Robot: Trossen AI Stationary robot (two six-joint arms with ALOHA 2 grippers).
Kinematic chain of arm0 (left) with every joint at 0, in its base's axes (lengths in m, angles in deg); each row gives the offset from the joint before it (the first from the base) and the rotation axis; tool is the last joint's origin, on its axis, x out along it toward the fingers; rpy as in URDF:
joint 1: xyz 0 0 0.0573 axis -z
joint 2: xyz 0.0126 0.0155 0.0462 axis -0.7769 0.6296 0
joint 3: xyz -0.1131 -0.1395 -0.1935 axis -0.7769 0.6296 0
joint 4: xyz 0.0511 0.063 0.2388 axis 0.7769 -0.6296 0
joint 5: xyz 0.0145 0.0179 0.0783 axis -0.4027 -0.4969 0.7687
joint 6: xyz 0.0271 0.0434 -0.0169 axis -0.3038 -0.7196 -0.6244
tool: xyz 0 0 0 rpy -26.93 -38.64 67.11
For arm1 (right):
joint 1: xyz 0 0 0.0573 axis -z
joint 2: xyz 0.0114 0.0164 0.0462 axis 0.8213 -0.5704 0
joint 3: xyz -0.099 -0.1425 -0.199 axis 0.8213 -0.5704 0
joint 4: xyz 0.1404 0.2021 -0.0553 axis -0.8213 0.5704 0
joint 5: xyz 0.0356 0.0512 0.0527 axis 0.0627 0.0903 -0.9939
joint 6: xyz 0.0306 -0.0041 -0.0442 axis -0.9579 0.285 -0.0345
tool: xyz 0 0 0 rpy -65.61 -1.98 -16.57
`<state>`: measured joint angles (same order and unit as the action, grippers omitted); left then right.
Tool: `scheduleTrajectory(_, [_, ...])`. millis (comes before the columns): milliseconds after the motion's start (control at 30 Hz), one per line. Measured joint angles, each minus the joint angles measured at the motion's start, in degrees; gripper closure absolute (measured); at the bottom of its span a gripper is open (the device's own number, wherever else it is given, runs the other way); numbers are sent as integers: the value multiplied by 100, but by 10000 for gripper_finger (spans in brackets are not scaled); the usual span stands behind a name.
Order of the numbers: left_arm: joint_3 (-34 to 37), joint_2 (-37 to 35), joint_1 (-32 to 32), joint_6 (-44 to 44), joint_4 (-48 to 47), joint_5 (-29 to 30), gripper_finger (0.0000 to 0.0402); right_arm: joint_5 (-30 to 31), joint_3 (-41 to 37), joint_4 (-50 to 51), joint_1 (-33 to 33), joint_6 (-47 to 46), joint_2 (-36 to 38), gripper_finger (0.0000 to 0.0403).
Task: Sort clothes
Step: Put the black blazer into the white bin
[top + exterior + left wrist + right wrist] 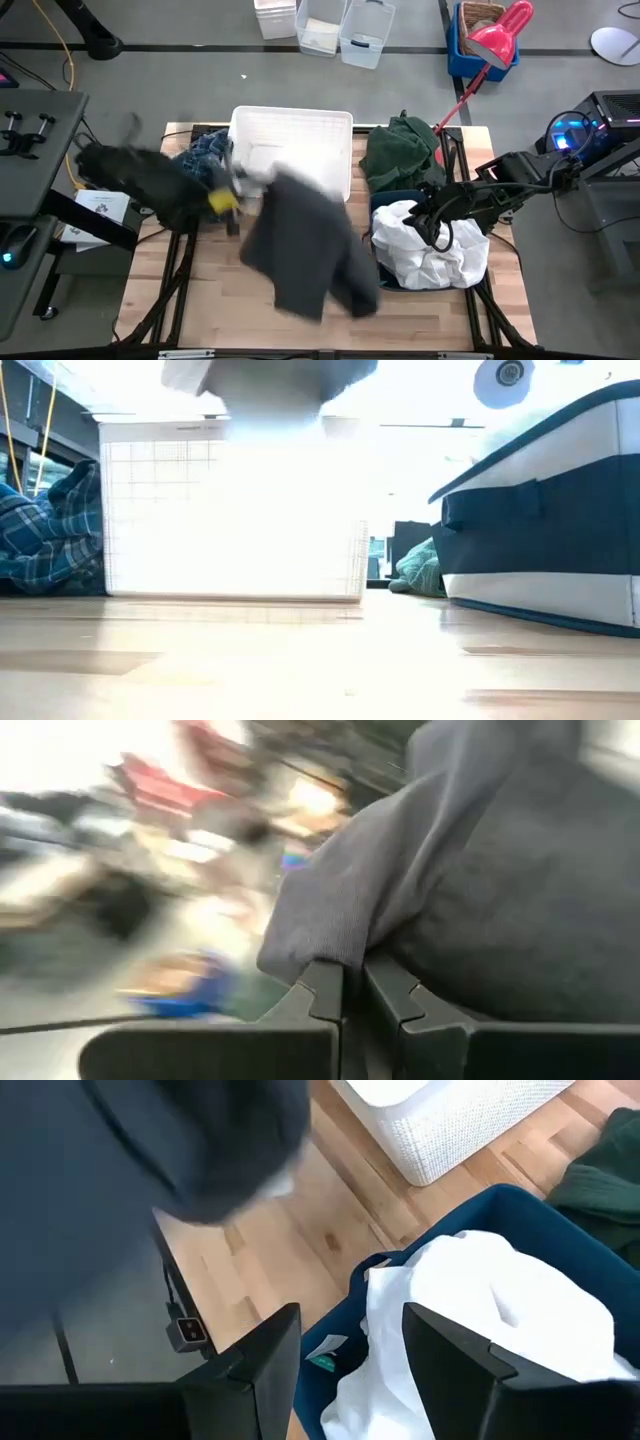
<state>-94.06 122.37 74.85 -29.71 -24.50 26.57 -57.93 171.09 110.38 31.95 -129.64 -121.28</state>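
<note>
A large dark grey garment (305, 245) hangs in front of the white lattice basket (292, 135), pinched at its top edge by the left gripper (352, 985), whose fingers are closed on a fold. It looks soft, limp and fairly heavy; a bunched edge grips best. The right gripper (350, 1345) hovers with fingers apart over the white garment (480, 1320).

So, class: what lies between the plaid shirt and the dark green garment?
The white basket stands between the plaid shirt and dark green garment, clearest in the high view.
</note>
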Motion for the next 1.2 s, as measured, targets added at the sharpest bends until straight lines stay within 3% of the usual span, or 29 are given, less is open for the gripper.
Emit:
scheduleTrajectory(167, [-777,-284,-679,-1897,1272,1318,401,84,0,-39,0,0,2,229])
scheduleTrajectory(300, [-938,-451,-1254,-2225,1351,1693,401,86,0,-125,-2,0,2,229])
scheduleTrajectory(367, [-933,-529,-1434,-1732,660,1773,401,86,0,-152,0,0,2,229])
scheduleTrajectory(533, [-694,-513,-1825,689,-1704,1328,402,88,0,-170,0,54,2,229])
scheduleTrajectory(667, [229,-516,-1994,2055,-1995,784,401,103,0,-195,13,152,2,229])
scheduleTrajectory(733, [791,-523,-1995,2232,-1430,438,401,148,0,-195,13,154,2,229])
scheduleTrajectory(967, [2553,-164,-2059,1997,2177,-1119,401,215,0,-198,13,173,2,229])
scheduleTrajectory(1200, [2701,402,-2284,1669,4664,-2464,401,212,0,-208,13,175,2,229])
